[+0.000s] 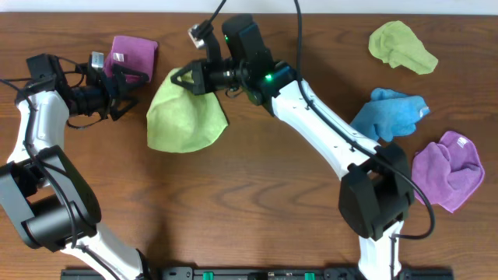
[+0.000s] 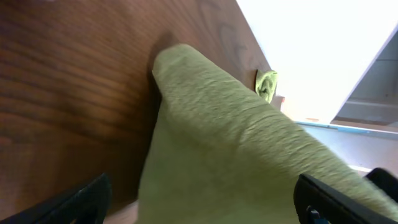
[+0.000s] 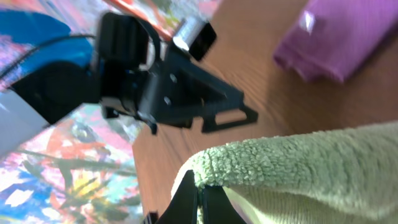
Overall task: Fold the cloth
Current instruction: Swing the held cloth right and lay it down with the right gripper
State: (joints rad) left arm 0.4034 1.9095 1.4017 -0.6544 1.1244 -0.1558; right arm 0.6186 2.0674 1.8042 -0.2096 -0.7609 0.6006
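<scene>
The right claw (image 1: 180,78) is pinching the far edge of the cloth (image 1: 187,120) and holds it raised off the worktop (image 1: 257,202). The rest of the cloth hangs below as a smooth, spread sheet. The left claw (image 1: 124,87) is spread and empty, just beside the cloth's left edge and near a purple cloth (image 1: 132,53).

I judge the fold to be under way but far from done. One edge is lifted, no flat, squared fold shows, and the edge must yet be carried over, laid down and evened.

The overhead view gives the layout, but the arm hides the grip itself. The right wrist view shows that grip: the fingertips are pressed on a thick rolled hem, with the left claw open beyond it. The left wrist view alone shows the cloth rising as a ridge towards its lifted edge.
</scene>
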